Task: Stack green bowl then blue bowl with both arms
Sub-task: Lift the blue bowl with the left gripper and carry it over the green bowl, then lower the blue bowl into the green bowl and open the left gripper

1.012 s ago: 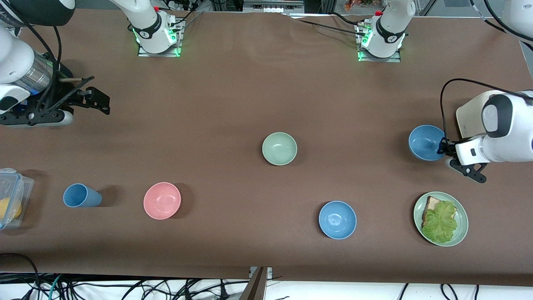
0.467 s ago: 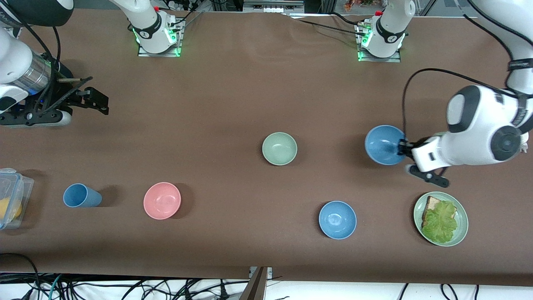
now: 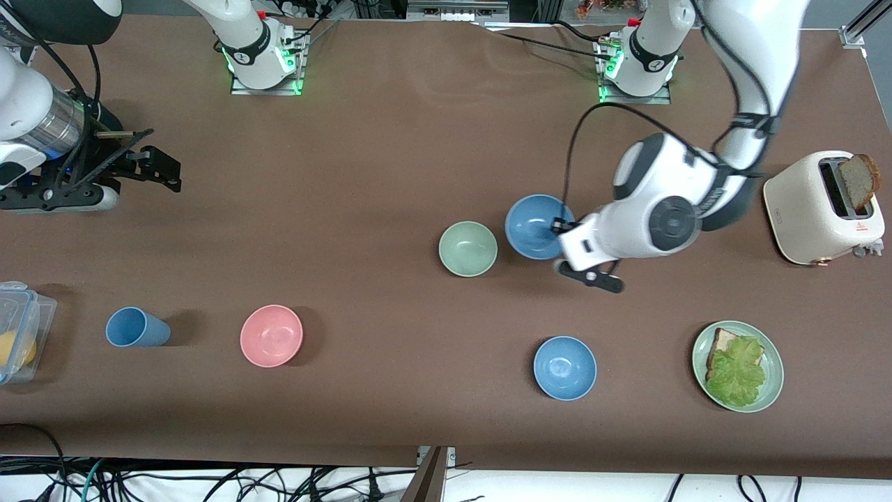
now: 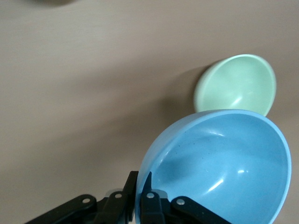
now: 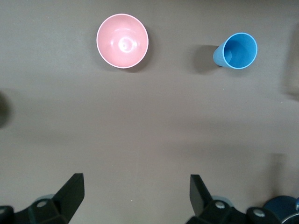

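The green bowl (image 3: 467, 248) sits upright on the table's middle; it also shows in the left wrist view (image 4: 236, 84). My left gripper (image 3: 559, 229) is shut on the rim of a blue bowl (image 3: 535, 226) and holds it in the air just beside the green bowl, toward the left arm's end. In the left wrist view the fingers pinch the blue bowl's (image 4: 219, 165) rim at my left gripper (image 4: 141, 186). A second blue bowl (image 3: 564, 367) rests nearer the front camera. My right gripper (image 3: 157, 166) is open and empty and waits at the right arm's end; in its own view my right gripper (image 5: 136, 189) hangs over bare table.
A pink bowl (image 3: 271, 335) and a blue cup (image 3: 135, 328) stand toward the right arm's end, also in the right wrist view as pink bowl (image 5: 122, 40) and cup (image 5: 237, 50). A green plate (image 3: 769, 390) with a lettuce sandwich, a toaster (image 3: 815, 209) and a plastic box (image 3: 24, 335) stand at the ends.
My left arm has carried the blue bowl from the left arm's end of the table toward the middle, up beside the green bowl. The toaster is now uncovered. The right arm has not moved.
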